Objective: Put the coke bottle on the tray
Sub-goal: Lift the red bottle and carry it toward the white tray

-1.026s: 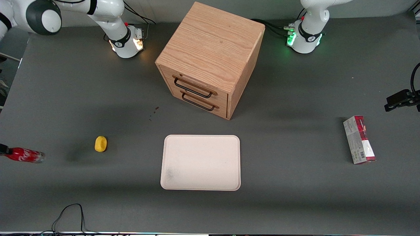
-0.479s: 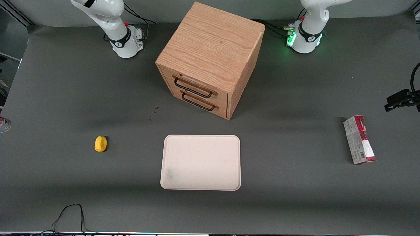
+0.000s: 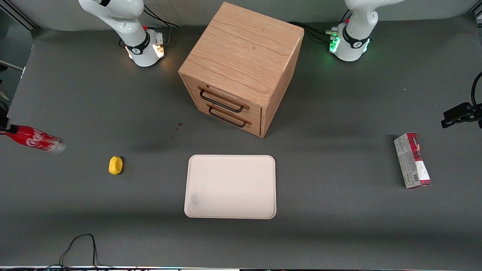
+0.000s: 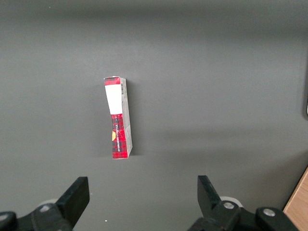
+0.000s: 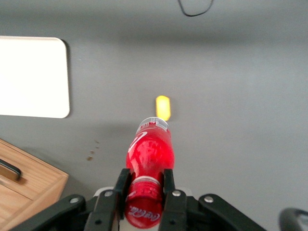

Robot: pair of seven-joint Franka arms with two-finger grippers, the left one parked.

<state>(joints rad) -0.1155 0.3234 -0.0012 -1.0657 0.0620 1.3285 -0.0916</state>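
The coke bottle (image 3: 34, 138), red with white script and a clear base, hangs tilted above the table at the working arm's end, held by its neck. My gripper (image 5: 144, 185) is shut on the bottle (image 5: 149, 151) just below the red cap, one black finger on each side. In the front view only a dark tip of the gripper (image 3: 3, 127) shows at the picture's edge. The pale beige tray (image 3: 230, 186) lies flat mid-table, nearer the front camera than the cabinet, with nothing on it. It also shows in the right wrist view as tray (image 5: 31, 77).
A small yellow object (image 3: 115, 165) (image 5: 163, 107) lies on the table between bottle and tray. A wooden two-drawer cabinet (image 3: 241, 67) stands mid-table. A red-and-grey carton (image 3: 412, 160) (image 4: 118, 118) lies toward the parked arm's end. A black cable (image 3: 79, 246) loops near the front edge.
The held bottle swung almost out of the front view half a second ago. It is now back in view, farther from the front camera than one second ago and reaching a little more toward the tray.
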